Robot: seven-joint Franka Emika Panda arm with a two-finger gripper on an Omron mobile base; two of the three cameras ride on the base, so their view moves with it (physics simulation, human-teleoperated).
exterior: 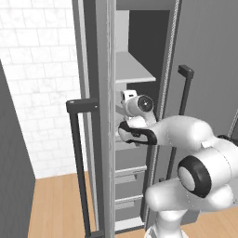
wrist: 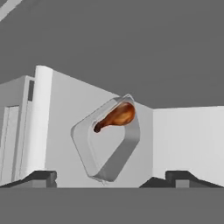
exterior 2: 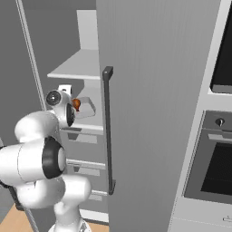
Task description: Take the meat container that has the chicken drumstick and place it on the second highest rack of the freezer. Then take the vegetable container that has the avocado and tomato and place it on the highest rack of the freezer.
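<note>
Glossy orange drumstick (wrist: 116, 117), translucent tray (wrist: 89, 153)

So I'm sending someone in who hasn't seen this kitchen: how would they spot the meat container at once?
Find the tall grey freezer with its door open, left of the black-fronted ovens. Look at the second shelf down, under the highest rack. The meat container is the clear tray there, the one holding a glossy orange-brown chicken drumstick.

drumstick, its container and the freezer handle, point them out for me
drumstick (wrist: 117, 117), hand view, on its orange-brown meaty middle
container (wrist: 127, 148), hand view, on its grey side wall
freezer handle (exterior 2: 108, 131), right base view, midway along the dark vertical bar
</note>
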